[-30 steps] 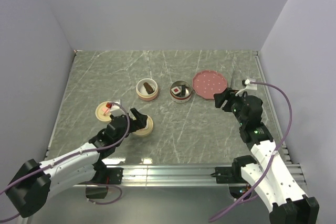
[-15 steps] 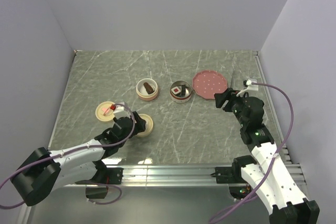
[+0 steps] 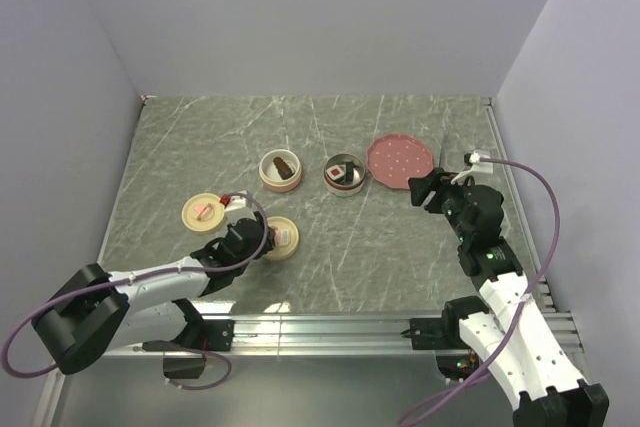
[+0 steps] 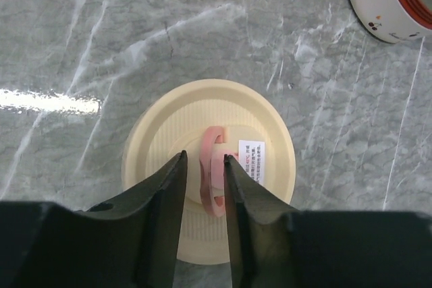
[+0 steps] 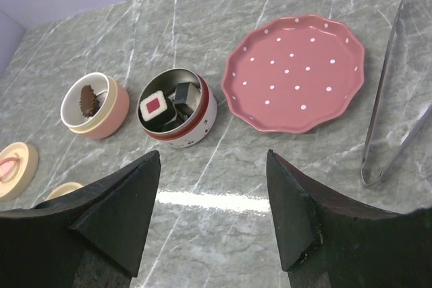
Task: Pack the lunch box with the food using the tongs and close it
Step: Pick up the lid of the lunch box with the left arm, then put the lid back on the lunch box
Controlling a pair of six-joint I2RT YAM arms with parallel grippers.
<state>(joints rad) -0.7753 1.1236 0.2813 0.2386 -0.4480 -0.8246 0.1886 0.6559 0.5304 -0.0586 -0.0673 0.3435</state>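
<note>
Left tool (image 4: 204, 158) sits low over the cream lid (image 4: 162, 119), jaws nearly together astride its pink handle (image 4: 213, 138), with a sliver of gap on one side, so it's not clamped yet. Off-centre like that, it could shove the lid across the tabletop (image 4: 81, 45) or slip off. A second ago those jaws gaped wide. Right tool (image 5: 212, 154) hangs wide and empty. Tongs (image 5: 388, 79) lie beside the pink plate (image 5: 297, 72), and there's food (image 5: 155, 107) in the tin (image 5: 197, 129).
</note>
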